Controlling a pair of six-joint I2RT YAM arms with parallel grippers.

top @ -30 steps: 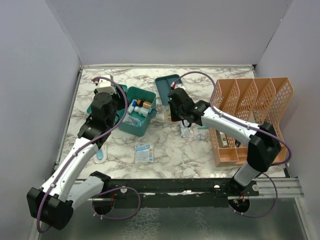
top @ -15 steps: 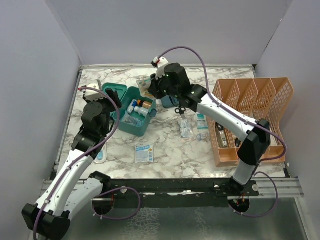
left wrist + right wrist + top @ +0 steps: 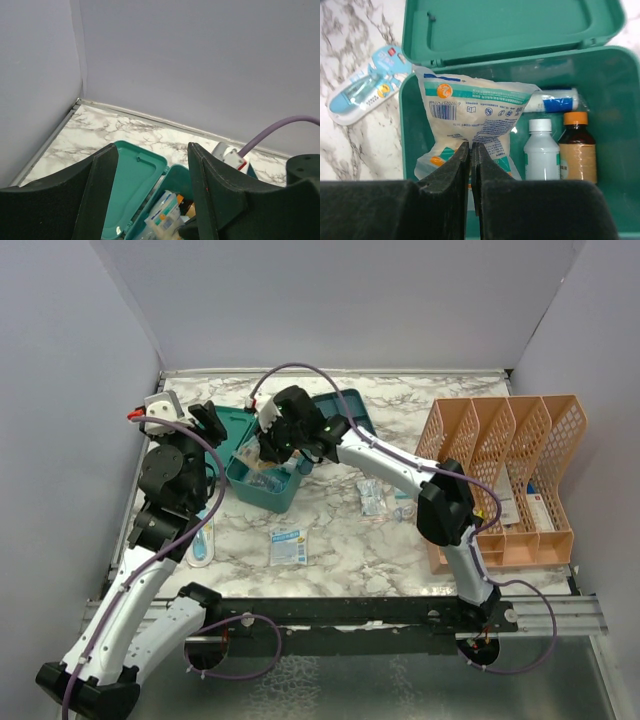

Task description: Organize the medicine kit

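Observation:
The teal medicine kit (image 3: 277,499) stands open at the left of the table, its lid (image 3: 510,25) laid back. Inside stand a white bottle (image 3: 541,150) and a brown bottle with an orange cap (image 3: 577,152), with a tube (image 3: 555,102) behind them. My right gripper (image 3: 471,146) is shut on a white packet (image 3: 470,110) with teal and orange print, hanging over the box's left half. In the top view the right gripper (image 3: 268,452) hovers above the box. My left gripper (image 3: 152,147) is open and holds nothing, raised to the left of the lid (image 3: 132,185). The teal insert tray (image 3: 352,408) lies behind the box.
An orange mesh rack (image 3: 505,480) fills the right side. Loose packets (image 3: 372,498) lie mid-table, another packet (image 3: 287,543) nearer the front. A blue and white packaged item (image 3: 365,90) lies left of the box. The walls stand close at the left and back.
My right arm lifted from the loose packets mid-table and swung left over the kit with a packet in its jaws. My left arm drew back to the left, away from the box.

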